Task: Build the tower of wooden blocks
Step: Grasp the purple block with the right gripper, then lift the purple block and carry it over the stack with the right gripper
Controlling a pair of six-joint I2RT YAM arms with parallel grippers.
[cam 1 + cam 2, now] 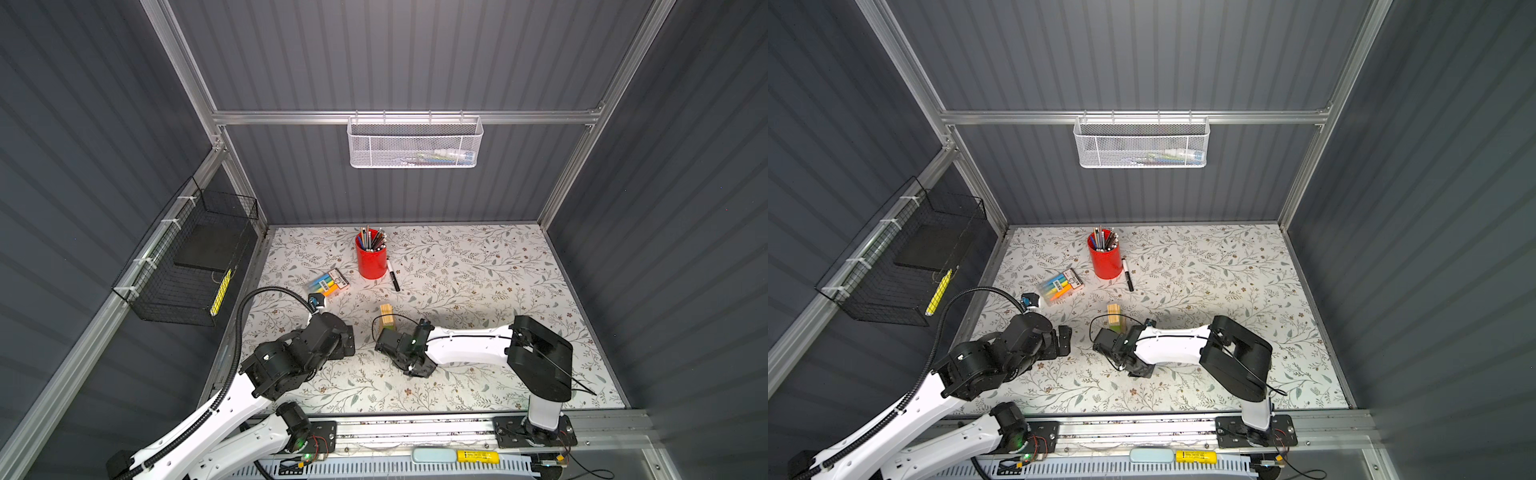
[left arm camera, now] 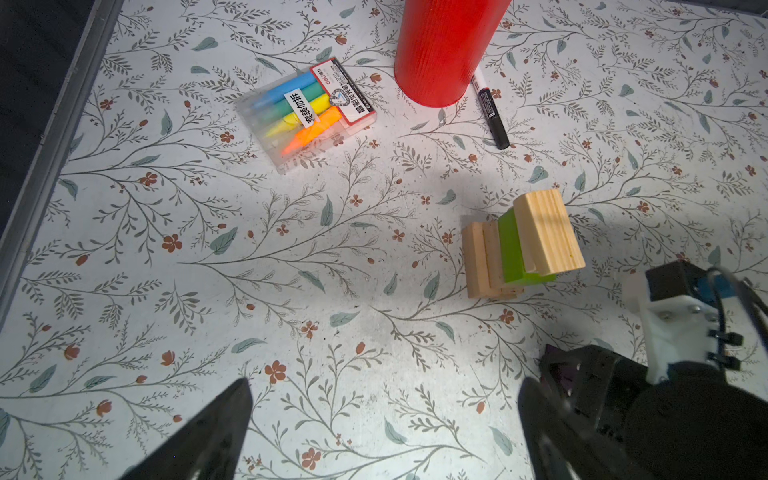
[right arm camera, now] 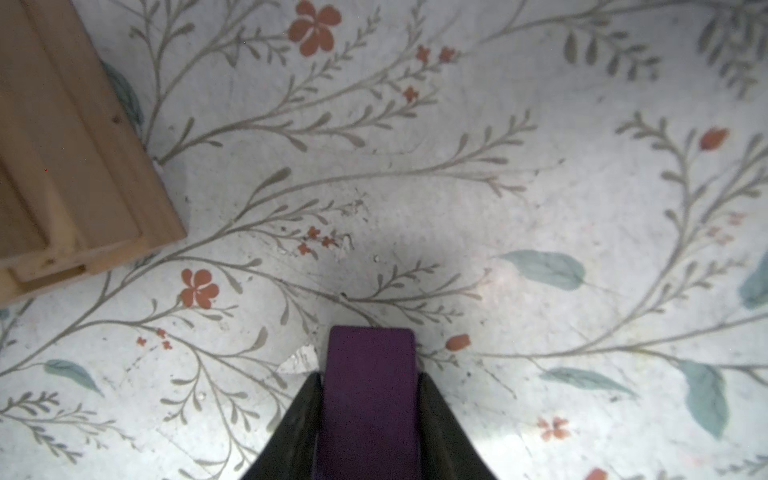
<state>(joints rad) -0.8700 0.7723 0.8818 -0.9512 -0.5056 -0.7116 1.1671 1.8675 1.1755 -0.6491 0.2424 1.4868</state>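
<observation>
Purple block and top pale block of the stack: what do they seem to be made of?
Purple block: likely painted wood; matte, even colour, no grain visible. Top pale block: bare wood, unvarnished look; straight grain lines show.

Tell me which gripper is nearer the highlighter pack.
Left. The left gripper, open, is just on the robot's side of the highlighter pack; the right gripper, gripping the purple block, is farther off, by the wood block tower.
</observation>
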